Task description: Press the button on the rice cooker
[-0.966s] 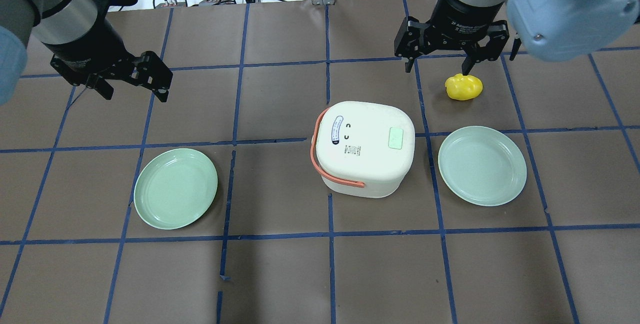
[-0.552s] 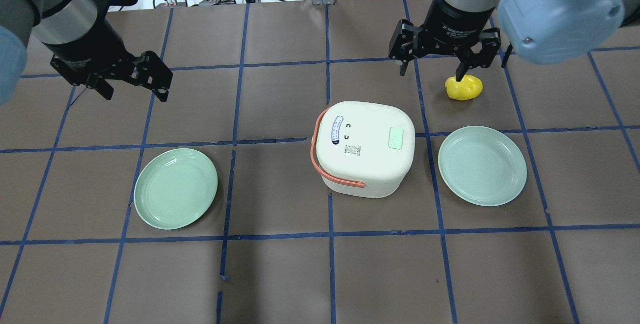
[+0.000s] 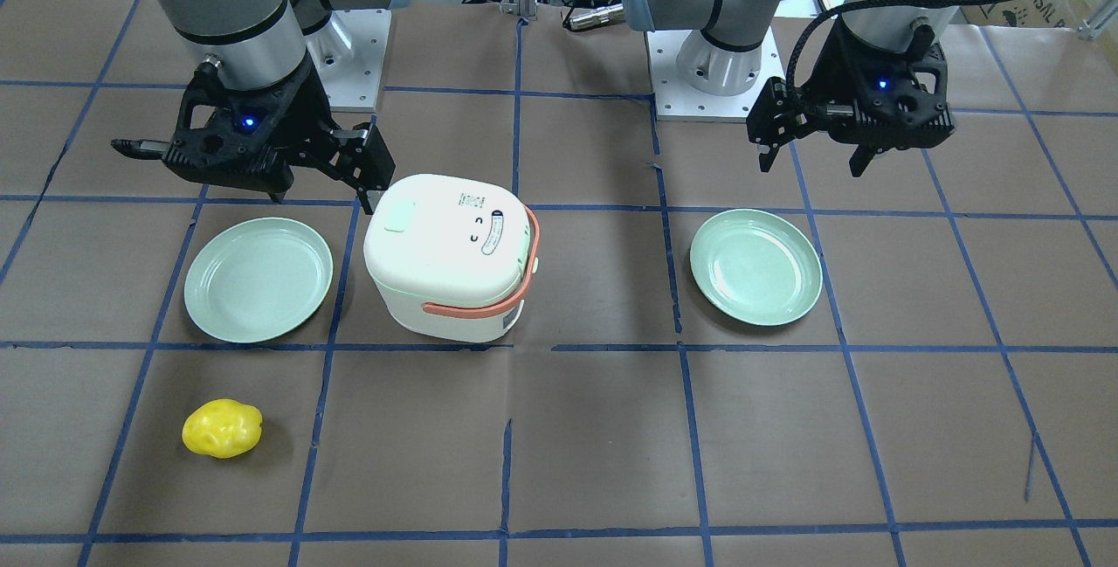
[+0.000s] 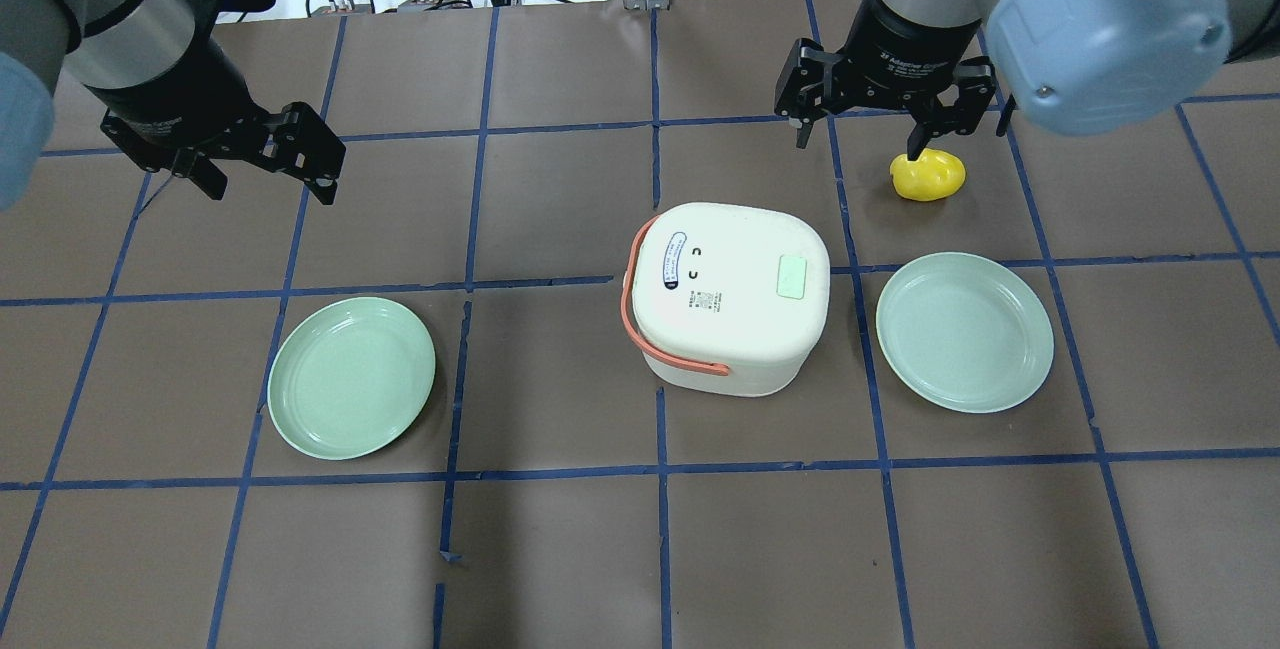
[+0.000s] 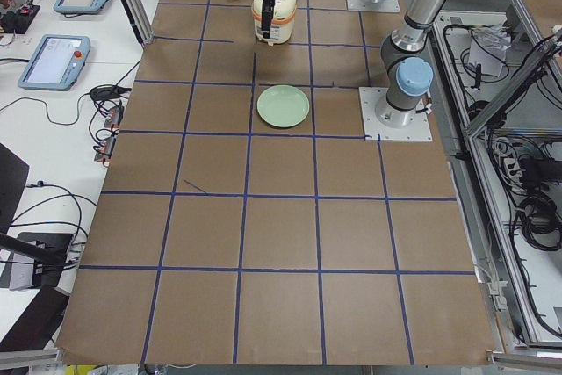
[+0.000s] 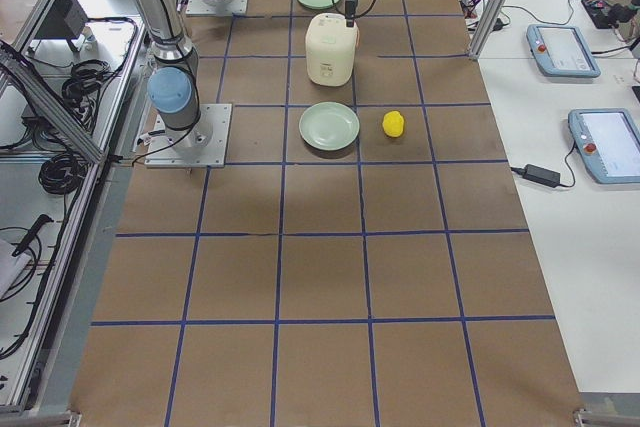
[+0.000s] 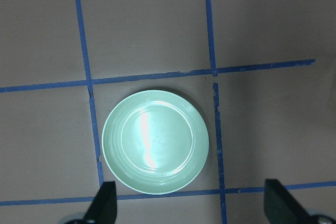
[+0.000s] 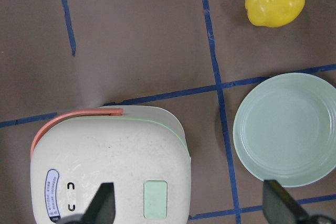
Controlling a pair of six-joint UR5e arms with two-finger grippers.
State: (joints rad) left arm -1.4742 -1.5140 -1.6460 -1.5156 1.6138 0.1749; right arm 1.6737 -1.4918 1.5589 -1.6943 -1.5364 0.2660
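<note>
The white rice cooker (image 4: pixel 730 294) with an orange handle stands mid-table. It also shows in the front view (image 3: pixel 445 257) and the right wrist view (image 8: pixel 105 166). Its pale mint-green button (image 4: pixel 792 278) sits at the lid's edge on the side toward my right arm; it shows too in the front view (image 3: pixel 400 218) and the right wrist view (image 8: pixel 155 199). My right gripper (image 4: pixel 857 141) is open and empty, raised beyond the cooker and apart from it. My left gripper (image 4: pixel 270 191) is open and empty, far to the left.
A green plate (image 4: pixel 964 331) lies right of the cooker, and another green plate (image 4: pixel 351 377) lies to its left under my left gripper's camera (image 7: pixel 155 141). A yellow lumpy object (image 4: pixel 930 176) lies beyond the right plate, by my right gripper's finger.
My right gripper has shifted a little to the left, toward the cooker's side. The left arm, cooker, plates and yellow object have not moved.
</note>
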